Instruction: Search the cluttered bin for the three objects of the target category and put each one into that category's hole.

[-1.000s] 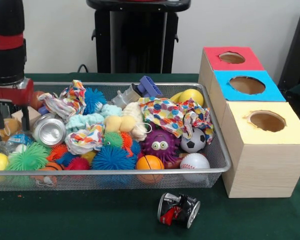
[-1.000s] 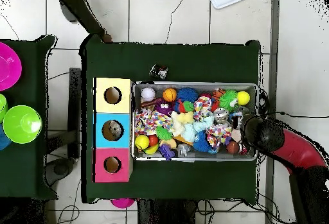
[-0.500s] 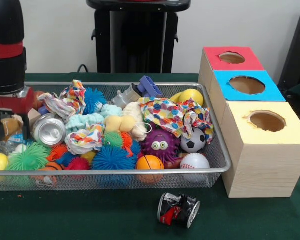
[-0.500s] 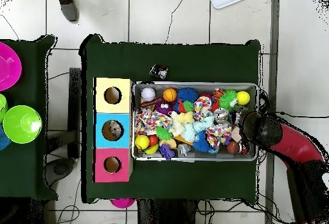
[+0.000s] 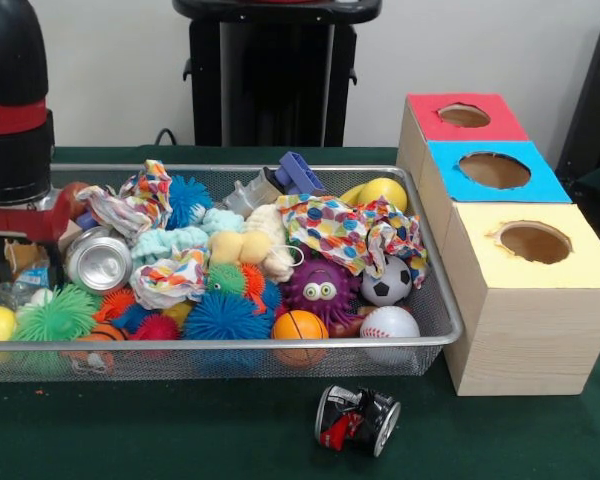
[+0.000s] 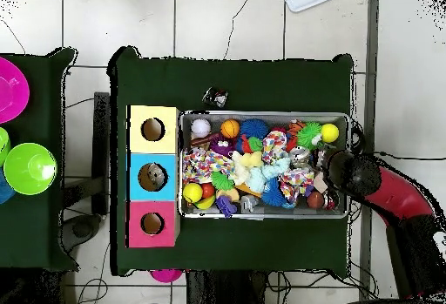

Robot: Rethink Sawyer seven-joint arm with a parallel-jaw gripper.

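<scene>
The silver wire mesh bin (image 5: 230, 345) is full of toys; it also shows in the overhead view (image 6: 261, 114). My gripper (image 5: 16, 272) hangs from the red and black arm (image 5: 15, 120) at the bin's left end. It is down among the toys, open, its fingers either side of a wrinkly see-through bottle with a bluish label (image 5: 10, 292). In the overhead view the arm (image 6: 353, 175) covers the gripper. No other such bottle shows. The red-topped hole (image 5: 464, 115) is the farthest of the three boxes on the right; overhead it shows as well (image 6: 152, 223).
The blue-topped hole (image 5: 494, 170) and the yellow-topped hole (image 5: 534, 242) stand nearer than the red one. A silver can (image 5: 98, 262) lies right of my gripper. Polka-dot paper wads (image 5: 350, 230) lie at the bin's right. A crushed can (image 5: 357, 420) lies on the green cloth.
My gripper has sunk lower into the bin's left end and shifted slightly right. The person at the overhead view's top edge has gone.
</scene>
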